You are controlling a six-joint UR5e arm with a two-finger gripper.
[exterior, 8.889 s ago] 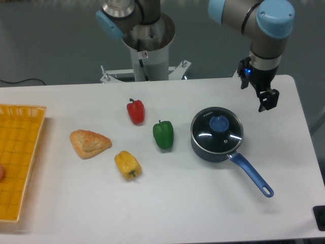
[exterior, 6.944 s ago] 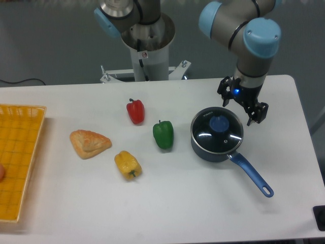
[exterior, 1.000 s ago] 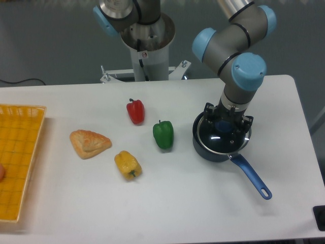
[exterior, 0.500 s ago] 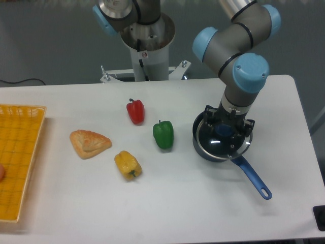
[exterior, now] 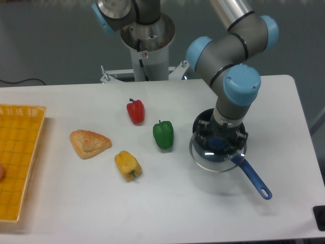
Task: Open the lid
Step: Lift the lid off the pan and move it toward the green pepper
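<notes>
A smooth white table [exterior: 203, 213] stands before a grey wall. The gripper [exterior: 221, 141] clasps the blue knob of the round clear glass lid [exterior: 217, 152], raised just above the dark blue saucepan [exterior: 249, 173], right of the glossy green pepper [exterior: 163, 134].

Three peppers — red [exterior: 135, 112], green [exterior: 163, 134], yellow [exterior: 127, 165] — beside pastry [exterior: 89, 143].

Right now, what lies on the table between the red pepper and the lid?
In the camera view, only the green pepper lies between the red pepper and the lid, which the gripper holds by its knob.
</notes>
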